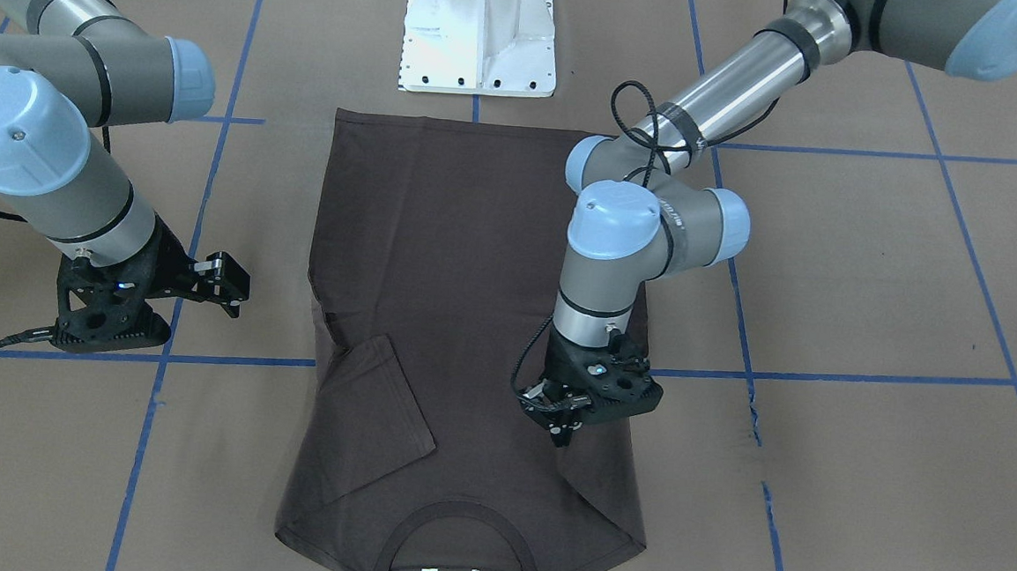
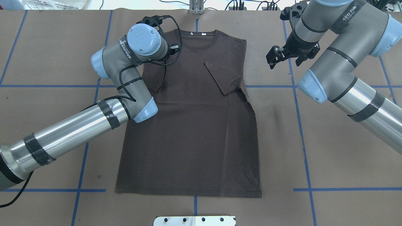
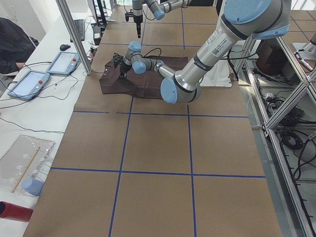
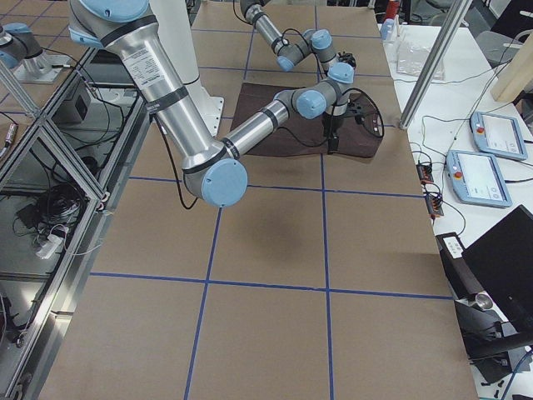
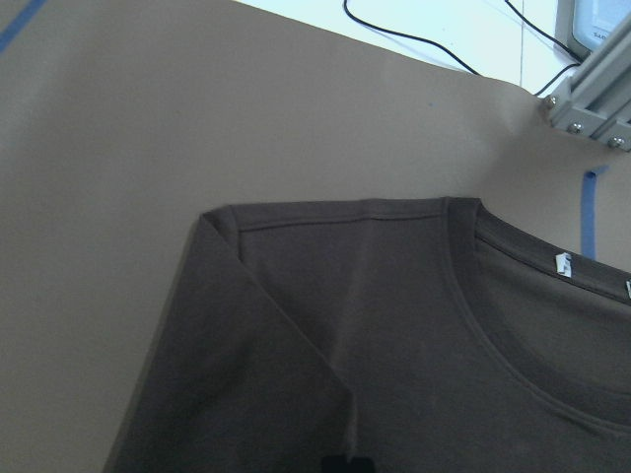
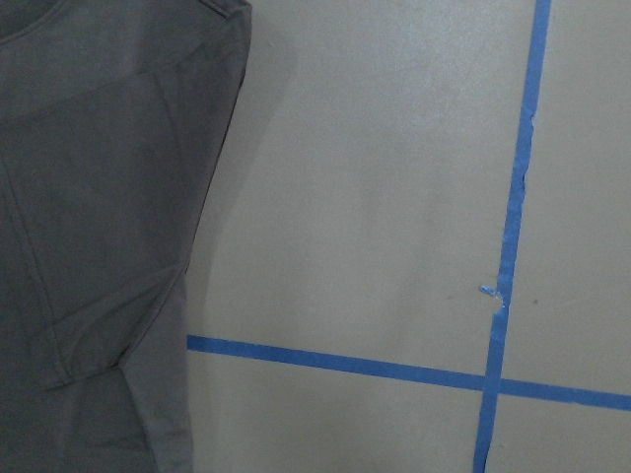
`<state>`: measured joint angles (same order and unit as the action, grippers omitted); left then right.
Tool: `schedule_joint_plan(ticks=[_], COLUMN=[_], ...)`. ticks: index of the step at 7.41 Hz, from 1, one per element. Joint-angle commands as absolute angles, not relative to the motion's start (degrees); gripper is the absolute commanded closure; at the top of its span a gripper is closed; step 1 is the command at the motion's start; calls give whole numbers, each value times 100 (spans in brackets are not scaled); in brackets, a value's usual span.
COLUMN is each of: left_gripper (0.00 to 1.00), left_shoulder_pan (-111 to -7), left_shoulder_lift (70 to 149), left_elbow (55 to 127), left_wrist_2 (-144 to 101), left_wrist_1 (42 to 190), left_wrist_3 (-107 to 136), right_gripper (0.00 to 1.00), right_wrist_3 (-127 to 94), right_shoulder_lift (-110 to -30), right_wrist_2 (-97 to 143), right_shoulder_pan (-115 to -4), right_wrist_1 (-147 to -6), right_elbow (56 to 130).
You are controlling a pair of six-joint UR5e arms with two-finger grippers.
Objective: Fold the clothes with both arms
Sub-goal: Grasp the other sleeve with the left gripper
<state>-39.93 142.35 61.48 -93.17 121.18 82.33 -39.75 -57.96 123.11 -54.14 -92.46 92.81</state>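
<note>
The dark brown T-shirt point(image 1: 475, 257) lies flat on the brown table, collar point(image 1: 459, 514) toward the operators' side; it also shows as T-shirt point(image 2: 194, 131). The sleeve point(image 2: 224, 77) on my right arm's side is folded in over the chest. My left gripper point(image 1: 563, 430) points down at the other shoulder, its fingertips together on the folded-in sleeve there. The left wrist view shows that shoulder fold point(image 5: 256, 296) and the collar tags point(image 5: 564, 264). My right gripper point(image 2: 284, 59) hangs open off the shirt, over bare table beside it, also seen as right gripper point(image 1: 228, 284).
The white pedestal base point(image 1: 479, 37) stands just behind the shirt's hem. Blue tape lines point(image 6: 375, 367) grid the table. Beyond the collar end, a side bench holds tablets point(image 3: 29, 81), and a person point(image 3: 12, 44) sits there. A metal post point(image 4: 429, 62) rises at the table edge.
</note>
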Motion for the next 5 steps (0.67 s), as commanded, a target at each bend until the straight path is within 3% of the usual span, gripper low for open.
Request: schedule_joint_plan(ticks=[1,2,5], left_gripper=[77,1,0], left_shoulder_pan=[-3876,-3806,-3814], left_shoulder_lift=[14335,14300,14239], left_elbow=[6047,6029,6300], left_wrist_2=[-9308,-9290,-9526], left_wrist_1=[12181,12321,12437], left_wrist_3=[8262,8183,8139], right_gripper=[0,0,0], right_wrist_3=[-3999,-3999,-4339], right_shoulder_lift=[-5827,-5905,-6196], right_wrist_2=[12305,12296,12296], right_shoulder_pan=[-5414,-5405,-5370], right_wrist_1=[-9246,-9229,-8553], right_elbow=[9281,9281,9298])
